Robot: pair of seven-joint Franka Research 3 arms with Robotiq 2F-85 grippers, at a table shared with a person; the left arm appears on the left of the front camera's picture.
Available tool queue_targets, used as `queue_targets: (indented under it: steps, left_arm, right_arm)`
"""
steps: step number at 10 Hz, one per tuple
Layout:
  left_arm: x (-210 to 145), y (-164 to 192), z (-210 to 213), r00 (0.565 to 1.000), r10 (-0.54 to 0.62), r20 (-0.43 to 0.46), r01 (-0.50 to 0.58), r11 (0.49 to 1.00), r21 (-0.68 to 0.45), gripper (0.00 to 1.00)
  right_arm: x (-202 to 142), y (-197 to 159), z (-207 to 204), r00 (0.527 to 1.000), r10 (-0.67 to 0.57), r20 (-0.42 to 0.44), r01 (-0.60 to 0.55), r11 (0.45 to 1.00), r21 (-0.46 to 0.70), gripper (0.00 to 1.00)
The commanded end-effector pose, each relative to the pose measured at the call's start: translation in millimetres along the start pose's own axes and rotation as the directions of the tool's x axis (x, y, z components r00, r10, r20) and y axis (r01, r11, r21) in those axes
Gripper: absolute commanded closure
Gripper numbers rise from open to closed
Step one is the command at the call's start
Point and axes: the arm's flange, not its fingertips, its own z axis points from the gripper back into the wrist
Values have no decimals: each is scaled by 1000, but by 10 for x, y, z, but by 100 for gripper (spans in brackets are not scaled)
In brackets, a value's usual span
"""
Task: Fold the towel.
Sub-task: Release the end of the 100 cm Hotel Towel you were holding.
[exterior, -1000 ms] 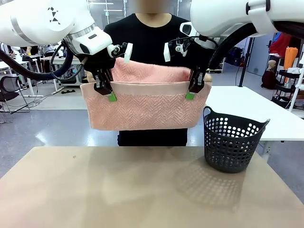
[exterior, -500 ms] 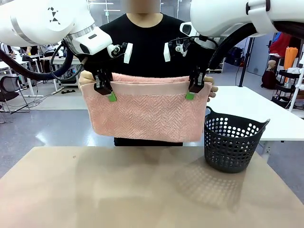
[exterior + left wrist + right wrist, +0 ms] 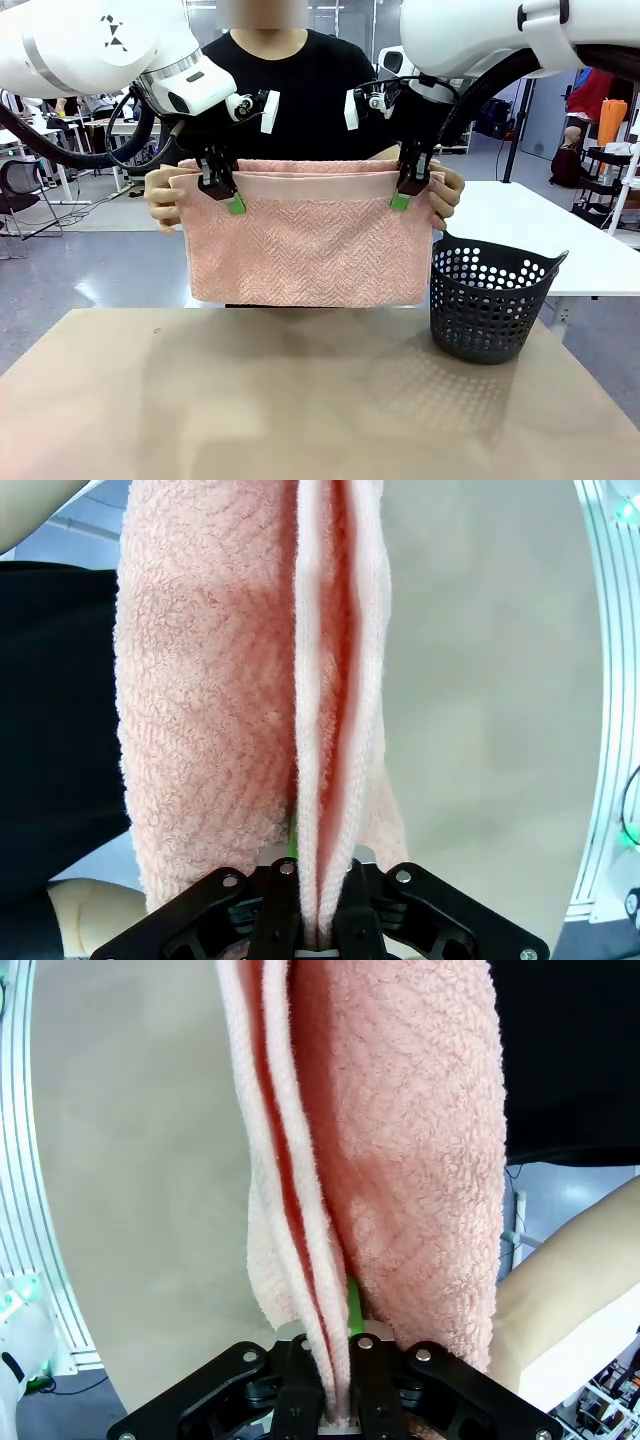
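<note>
Towel (image 3: pixel 305 250) hangs in the air as a wide band over the far edge of the table (image 3: pixel 300 400), its long axis level and running from one arm to the other, about parallel with that edge. The left gripper (image 3: pixel 225 195) is pressed together on the upper hem near one end and the right gripper (image 3: pixel 408 190) is pinching the same hem near the other end, so the cloth drops straight down from both sets of jaws. In the left wrist view the left gripper (image 3: pixel 318 920) nips a thin doubled edge of the towel (image 3: pixel 210 680), while a thicker pink layer lies against it on the person's side, outside the jaws. The right wrist view shows the same: the right gripper (image 3: pixel 335 1400) is clamped on the thin edge of the towel (image 3: pixel 400 1140), with the plush layer towards the black shirt. The person's hand beside the left gripper (image 3: pixel 162 198) and the person's other hand (image 3: pixel 445 195) each grasp an end of the cloth just outside the jaws. The basket (image 3: pixel 495 300) stands on the table below the right end, near the towel's lower corner but apart from it. Judging from this, the coming move turns on the open tabletop lying below the hem and towards the robot, each arm equally near its own end
</note>
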Motion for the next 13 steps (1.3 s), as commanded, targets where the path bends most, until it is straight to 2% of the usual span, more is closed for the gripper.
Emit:
queue_targets:
  steps: [1, 10, 11, 12, 13]
  left_arm:
    - [-6, 4, 5, 1000, 1, 0, -1, 1000, 1, 100]
    - [-6, 4, 5, 1000, 1, 0, -1, 1000, 1, 100]
    - [8, -4, -1, 1000, -1, 0, 1, 1000, 0, 81]
    - [30, -18, 3, 1000, -19, -17, 19, 1000, 1, 60]
    - [50, -8, 18, 1000, -13, -24, 13, 1000, 6, 45]
  right_arm:
    - [-24, -12, 12, 1000, 3, -10, -3, 1000, -8, 100]
    - [-24, -12, 12, 1000, 3, -10, -3, 1000, -8, 100]
    - [-9, -5, 0, 1000, -2, -1, 2, 1000, 0, 96]
    - [-29, 16, 12, 1000, -7, 2, 7, 1000, -22, 77]
    - [-37, 34, 33, 1000, -5, -8, 5, 999, -38, 52]
